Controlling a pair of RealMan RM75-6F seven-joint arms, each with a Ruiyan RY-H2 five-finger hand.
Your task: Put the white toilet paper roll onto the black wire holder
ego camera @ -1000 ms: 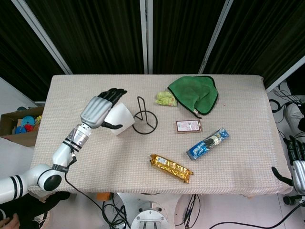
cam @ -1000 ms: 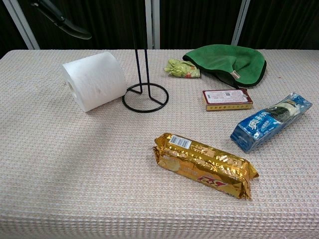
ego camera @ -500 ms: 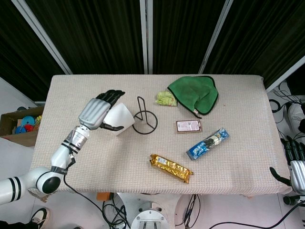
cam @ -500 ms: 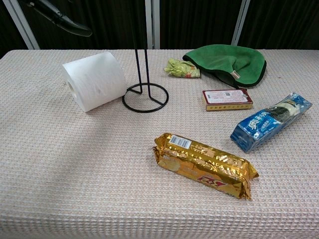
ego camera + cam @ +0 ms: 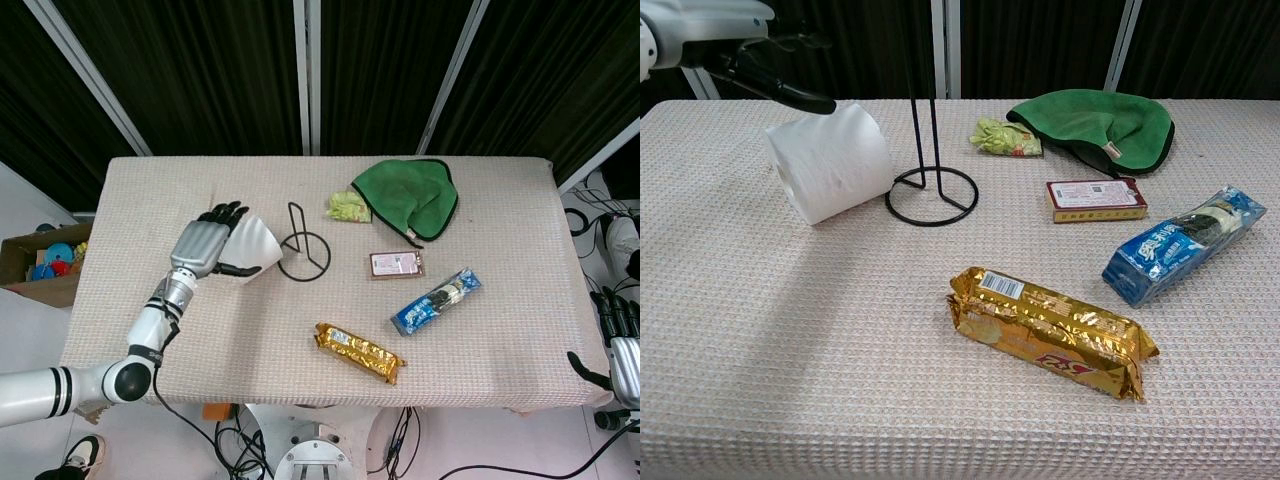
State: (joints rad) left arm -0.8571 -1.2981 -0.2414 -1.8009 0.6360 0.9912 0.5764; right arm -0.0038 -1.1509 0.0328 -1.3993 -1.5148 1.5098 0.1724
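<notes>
The white toilet paper roll [image 5: 257, 247] [image 5: 830, 162] lies on its side on the table, just left of the black wire holder [image 5: 307, 254] [image 5: 916, 140]. The holder stands upright on its ring base with its post bare. My left hand [image 5: 204, 243] [image 5: 728, 42] hovers over the roll's left end with fingers spread; its thumb reaches across the roll's top, and it grips nothing. My right hand [image 5: 617, 344] hangs off the table's right edge, fingers loosely apart and empty.
A green cloth [image 5: 410, 195] and a yellow-green wad [image 5: 346, 207] lie behind the holder. A small brown box [image 5: 397, 264], a blue packet [image 5: 436, 300] and a gold biscuit packet [image 5: 358, 351] lie right and in front. A cardboard box [image 5: 35, 262] sits off the table's left.
My left hand has dropped lower and drawn back toward the roll's left end, coming into the chest view. The roll and the holder have not moved.
</notes>
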